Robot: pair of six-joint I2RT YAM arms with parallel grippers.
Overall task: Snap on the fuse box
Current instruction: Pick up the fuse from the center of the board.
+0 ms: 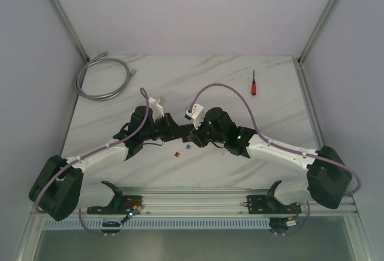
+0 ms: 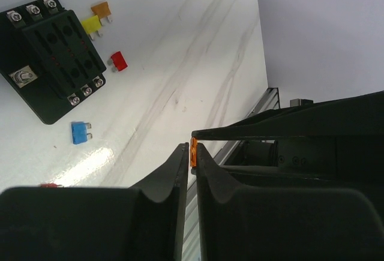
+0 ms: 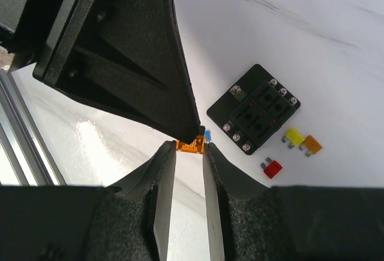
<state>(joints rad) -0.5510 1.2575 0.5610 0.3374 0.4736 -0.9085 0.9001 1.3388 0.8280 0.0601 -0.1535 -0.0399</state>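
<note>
The black fuse box point(image 2: 51, 63) lies flat on the white marble table, upper left in the left wrist view and centre right as the fuse box point(image 3: 255, 108) in the right wrist view. No gripper touches it. The two grippers meet tip to tip above the table. My left gripper point(image 2: 192, 148) is shut on a small orange fuse point(image 2: 193, 155) at its fingertips. My right gripper point(image 3: 190, 146) pinches the same orange fuse point(image 3: 191, 147) across its width. In the top view the arms hide the fuse box.
Loose fuses lie by the box: yellow point(image 2: 91, 25), orange point(image 2: 102, 10), red point(image 2: 119, 62) and blue point(image 2: 80, 132). A red-handled screwdriver point(image 1: 254, 84) lies at the back right, a coiled grey cable point(image 1: 102, 78) at the back left. An aluminium rail point(image 1: 198, 201) runs along the near edge.
</note>
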